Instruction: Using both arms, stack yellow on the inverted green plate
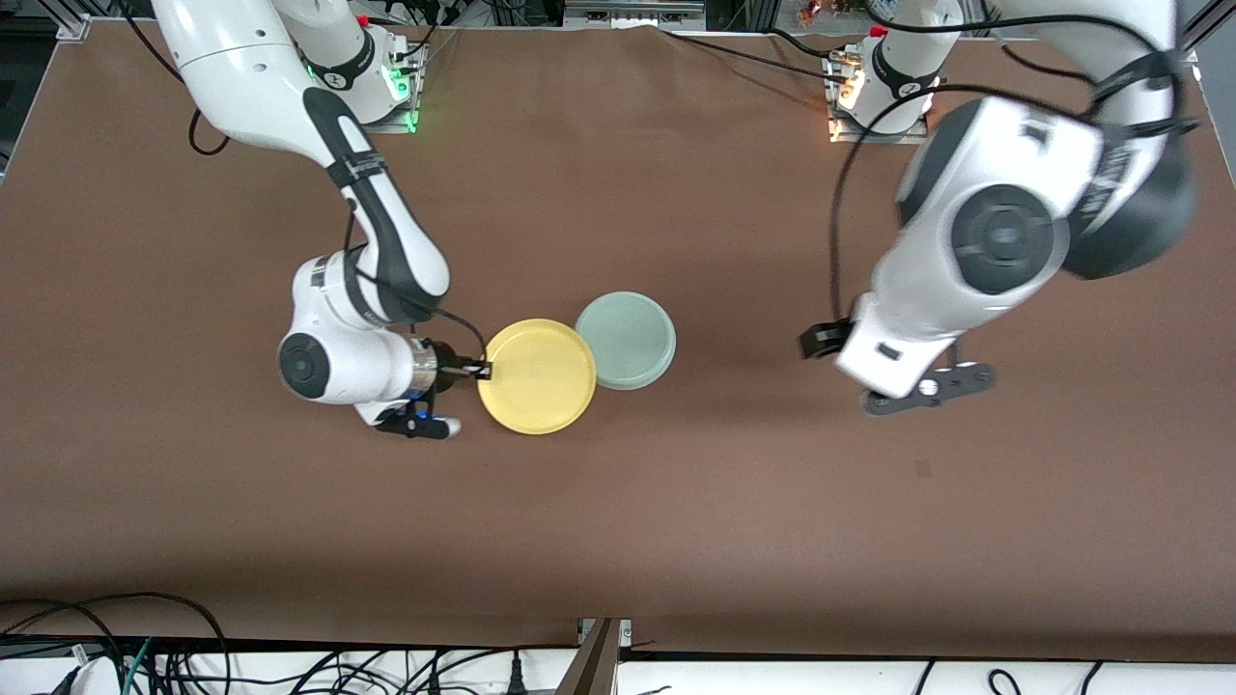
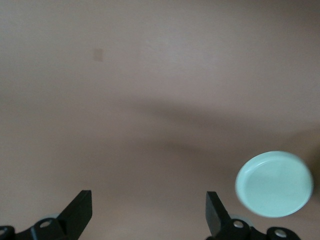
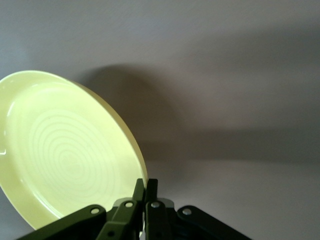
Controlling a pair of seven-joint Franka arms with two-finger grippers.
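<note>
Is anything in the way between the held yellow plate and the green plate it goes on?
Nothing visible. The right gripper is shut on the yellow plate's rim, right beside the green plate; the open left gripper is moving over bare table.

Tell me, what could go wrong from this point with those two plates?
The right gripper pinches only the rim of the yellow plate, so it might slip or tilt as it is carried. The yellow plate already overlaps the edge of the green plate, so a sideways move could knock it. The left gripper is open over bare table, too far away to steady either.
</note>
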